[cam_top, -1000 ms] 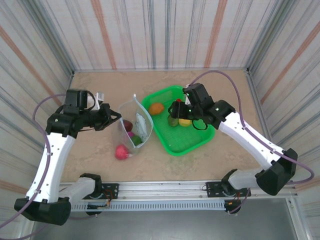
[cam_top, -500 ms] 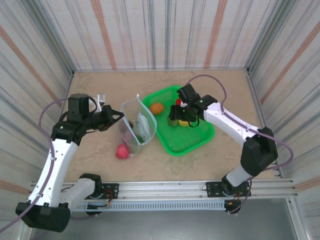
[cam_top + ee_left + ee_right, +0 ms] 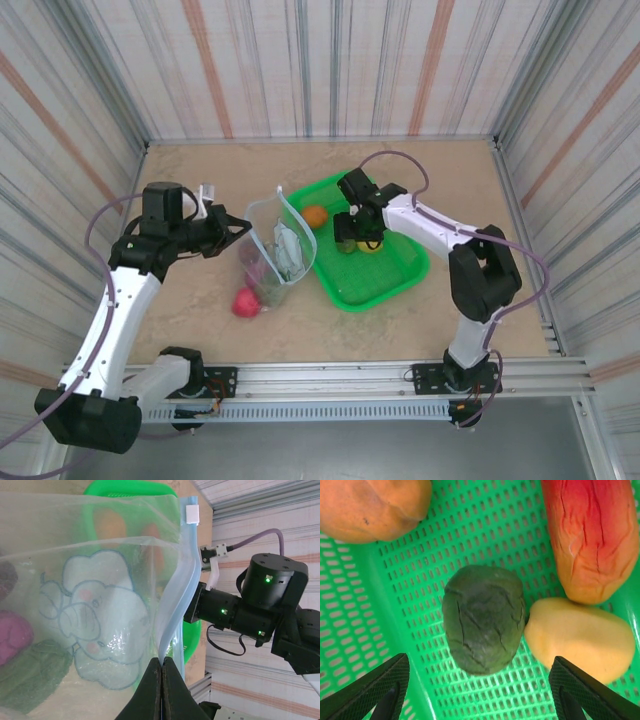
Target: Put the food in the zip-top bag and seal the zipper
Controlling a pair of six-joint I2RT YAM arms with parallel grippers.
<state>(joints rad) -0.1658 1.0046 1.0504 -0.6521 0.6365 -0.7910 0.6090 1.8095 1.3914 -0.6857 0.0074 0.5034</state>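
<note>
1. L gripper [image 3: 238, 229]: jaws together, clamped on the zipper [image 3: 173, 592] at the rim of the zip-top bag [image 3: 281, 252]. In the wrist view the fingertips [image 3: 150, 680] pinch the strip's near end.
2. Bag stands on table [image 3: 200, 170], just left of the green basket [image 3: 388, 285], mouth open. Elephant print [image 3: 80, 610] on its wall. Inside, low down: maroon pc [image 3: 6, 575], magenta pc [image 3: 12, 640], dk green pc [image 3: 35, 682].
3. Pink-red pc [image 3: 245, 303] lies on table outside the bag, just beside its near-left corner.
4. Basket holds orange pc [image 3: 370, 507], 2nd dk green pc [image 3: 484, 625], yellow pc [image 3: 580, 640] & red-orange pc [image 3: 592, 535]. Yellow touches dk green.
5. R gripper [image 3: 358, 238] hangs over basket, jaws wide apart, holding nothing. 2nd dk green pc sits between its fingers [image 3: 375, 692], w/ gaps both sides.
</note>
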